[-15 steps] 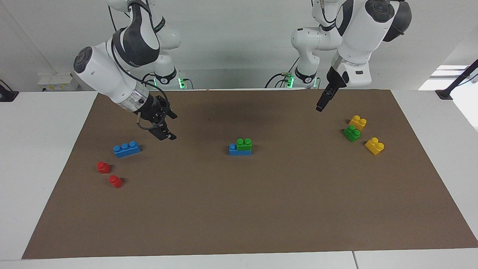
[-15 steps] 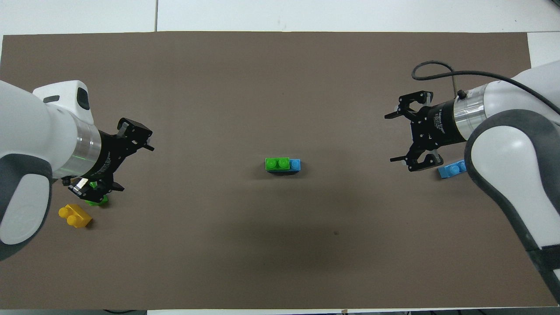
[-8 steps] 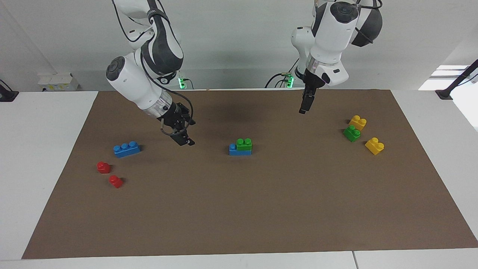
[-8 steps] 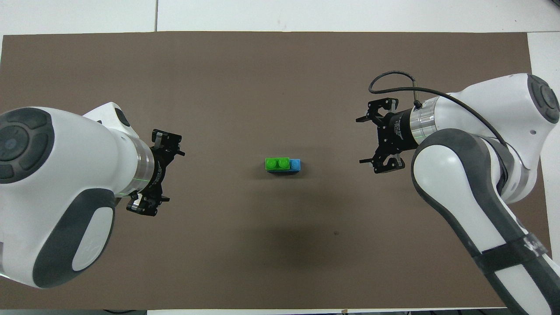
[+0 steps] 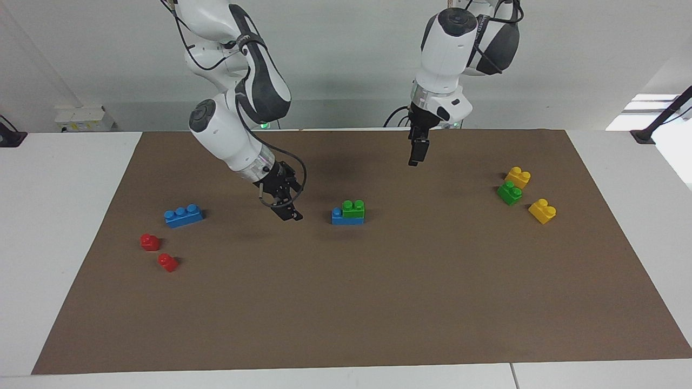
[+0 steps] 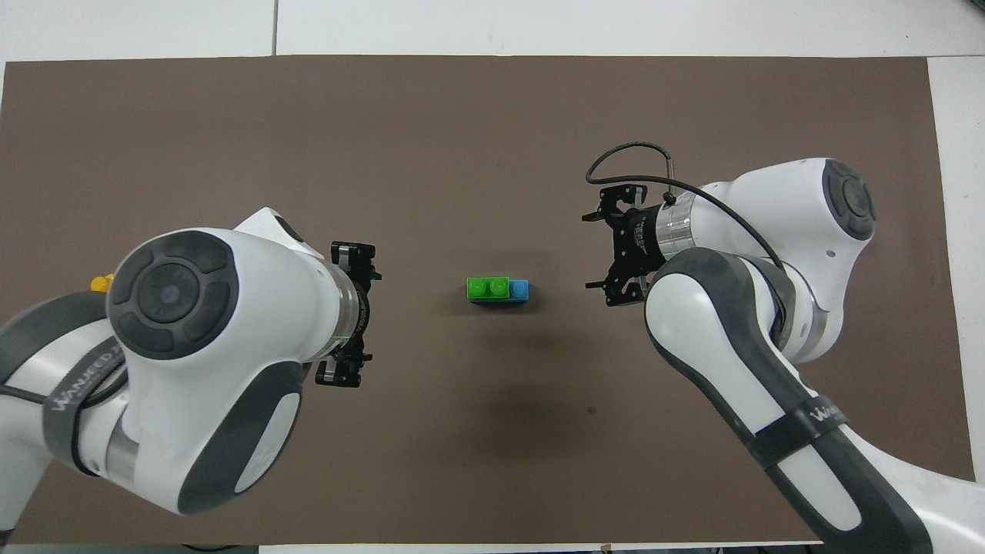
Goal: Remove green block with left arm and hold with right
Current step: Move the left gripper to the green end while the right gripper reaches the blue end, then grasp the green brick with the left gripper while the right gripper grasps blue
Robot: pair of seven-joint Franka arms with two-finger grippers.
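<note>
Currently green block (image 5: 353, 208) sits on blue brick (image 5: 337, 216) mid-mat; left gripper (image 5: 414, 154) and right gripper (image 5: 289, 212) flank it, both open, empty.

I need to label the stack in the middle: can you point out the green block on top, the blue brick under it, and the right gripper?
green block (image 5: 353, 208): facing view, on its side face below the studs.
blue brick (image 5: 339, 217): facing view, on its uncovered end.
right gripper (image 5: 292, 216): facing view, between its fingertips.
</note>
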